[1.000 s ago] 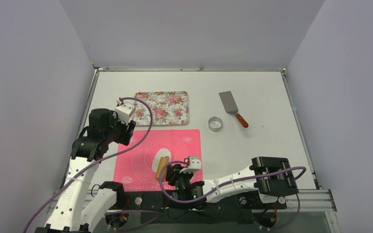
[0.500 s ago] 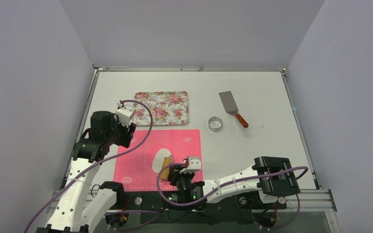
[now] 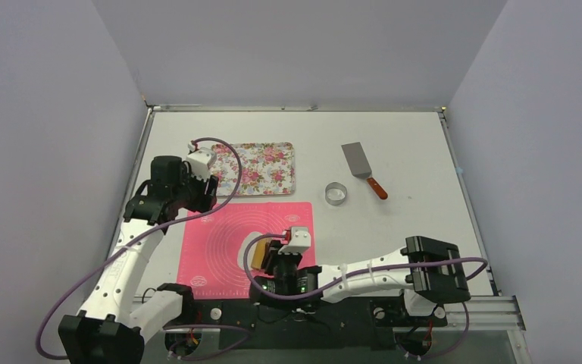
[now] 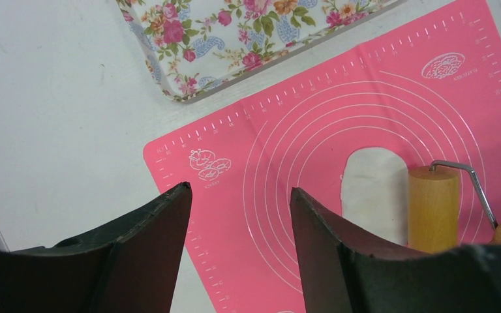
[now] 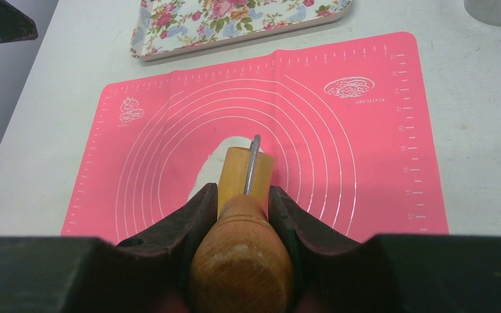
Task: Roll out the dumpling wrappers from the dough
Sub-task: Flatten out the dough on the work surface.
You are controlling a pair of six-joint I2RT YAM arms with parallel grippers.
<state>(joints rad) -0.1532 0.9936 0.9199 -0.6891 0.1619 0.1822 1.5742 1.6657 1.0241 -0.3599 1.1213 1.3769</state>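
A flattened, oblong piece of white dough [image 3: 248, 240] [image 4: 373, 192] [image 5: 210, 168] lies near the middle of the pink mat [image 3: 212, 254]. My right gripper [image 3: 271, 264] [image 5: 242, 190] is shut on the handle of a wooden roller [image 3: 258, 256] [image 5: 248, 171]. The roller's barrel [image 4: 433, 205] rests on the near right part of the dough. My left gripper [image 3: 199, 199] [image 4: 240, 192] hangs open and empty above the mat's far left corner, apart from the dough. No round dumpling wrappers are in view.
A floral tray [image 3: 254, 168] [image 4: 169, 85] [image 5: 169, 45] sits just beyond the mat. A small metal ring cutter [image 3: 336, 193] [image 5: 496, 10] and a metal spatula [image 3: 362, 168] with a red handle lie on the table to the far right.
My left arm has swung away from me and to the right, toward the tray's near left corner. My right gripper has shifted the roller slightly forward and right over the dough.
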